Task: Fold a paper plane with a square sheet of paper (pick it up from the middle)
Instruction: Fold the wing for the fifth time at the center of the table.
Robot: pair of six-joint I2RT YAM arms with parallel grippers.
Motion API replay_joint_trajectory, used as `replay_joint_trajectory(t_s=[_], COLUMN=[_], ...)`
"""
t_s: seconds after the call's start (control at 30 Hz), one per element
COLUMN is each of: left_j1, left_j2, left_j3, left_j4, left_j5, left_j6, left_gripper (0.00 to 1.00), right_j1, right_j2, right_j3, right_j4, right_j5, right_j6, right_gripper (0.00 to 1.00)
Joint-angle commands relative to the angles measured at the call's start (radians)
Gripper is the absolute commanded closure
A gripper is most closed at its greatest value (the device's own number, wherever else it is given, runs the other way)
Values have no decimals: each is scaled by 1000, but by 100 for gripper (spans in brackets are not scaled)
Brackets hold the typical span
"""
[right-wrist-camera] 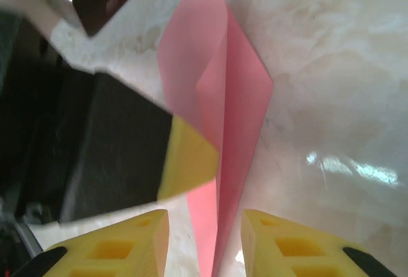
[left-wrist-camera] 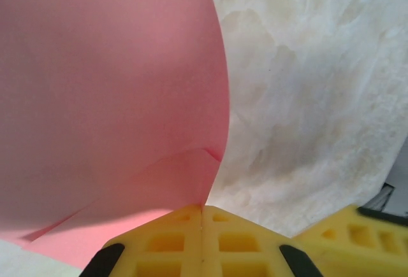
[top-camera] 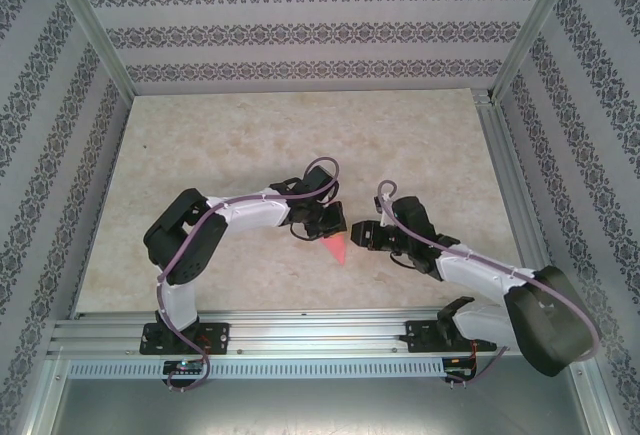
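From the top view both arms are seen meeting near the ctr of the table (top-camera: 250,135), w/ the paper plane (top-camera: 336,247) shown as a small pink-red triangle btwn the left gripper (top-camera: 331,234) and the right gripper (top-camera: 358,236). Its point is aimed toward the near rail (top-camera: 300,327). Jaw state can't be read from up there, and whether the tip touches the table can't be told. Grip detail is given by the wrist cams. In the left wrist view the left gripper (left-wrist-camera: 203,226) is seen pressed together on the paper's lower edge, yellow fingers meeting w/ no gap. The paper fans up and to the left w/ a curved free edge and a short crease by the pinch. In the right wrist view the right gripper (right-wrist-camera: 205,226) is seen w/ fingers apart, and a folded edge of the plane runs down into the gap. Contact w/ either pad can't be judged. Lengthwise creases and layered flaps are made out here, and one yellow finger (right-wrist-camera: 188,159) of the left gripper is seen against the paper's left side. As for room, bare marbled table is left wide on the far side and both flanks. The patterned walls (top-camera: 300,35) stand well apart from the arms. The near side is tighter, w/ the rail close behind.
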Motion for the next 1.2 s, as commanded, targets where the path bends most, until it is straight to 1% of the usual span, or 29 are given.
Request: replay_joint_trajectory(t_s=[0.0, 0.13, 0.23, 0.37, 0.47, 0.57, 0.6, 0.73, 0.8, 0.9, 0.97, 1.03, 1.07, 1.1, 1.13, 1.17], left_j1=[28, 45, 49, 50, 53, 54, 56, 57, 58, 59, 58, 59, 58, 58, 58, 58], left_j2=[-62, -62, -55, -55, -54, -53, -52, -48, -46, -43, -44, -44, -44, -45, -47, -50], left_j3=[-26, -44, -54, -60, -51, -48, -46, -40, -36, -30, -25, -17, -14, -14, -14, -15], left_j4=[116, 145, 159, 173, 157, 155, 153, 139, 126, 116, 104, 84, 78, 74, 73, 76], left_j5=[57, 80, 94, 101, 100, 101, 102, 102, 97, 97, 91, 86, 87, 86, 83, 84], left_j6=[-41, -48, -53, -60, -51, -48, -46, -39, -36, -34, -36, -40, -43, -47, -52, -57], left_gripper=[100, 100, 100, 100, 100, 100, 100, 100, 100, 100, 96, 87, 84, 76, 71, 70], right_j1=[52, 116, 132, 133, 132, 131, 131, 128, 127, 129, 128, 129, 131, 132, 137, 140], right_j2=[-62, -46, 15, 87, 121, 153, 167, 201, 207, 208, 205, 200, 198, 197, 200, 202], right_j3=[-69, -85, -59, -38, -31, -24, -24, -7, -3, -1, -1, -4, -3, -1, -1, -1], right_j4=[81, 126, 149, 179, 213, 230, 241, 245, 244, 226, 219, 221, 221, 220, 210, 195], right_j5=[112, 134, 108, 110, 88, 76, 68, 52, 45, 45, 45, 53, 54, 53, 69, 82], right_j6=[-75, -113, -129, -157, -169, -168, -171, -167, -176, -194, -215, -233, -241, -252, -265, -275], right_gripper=[65, 63, 64, 66, 71, 73, 76, 83, 90, 93, 94, 96, 96, 96, 96, 96])
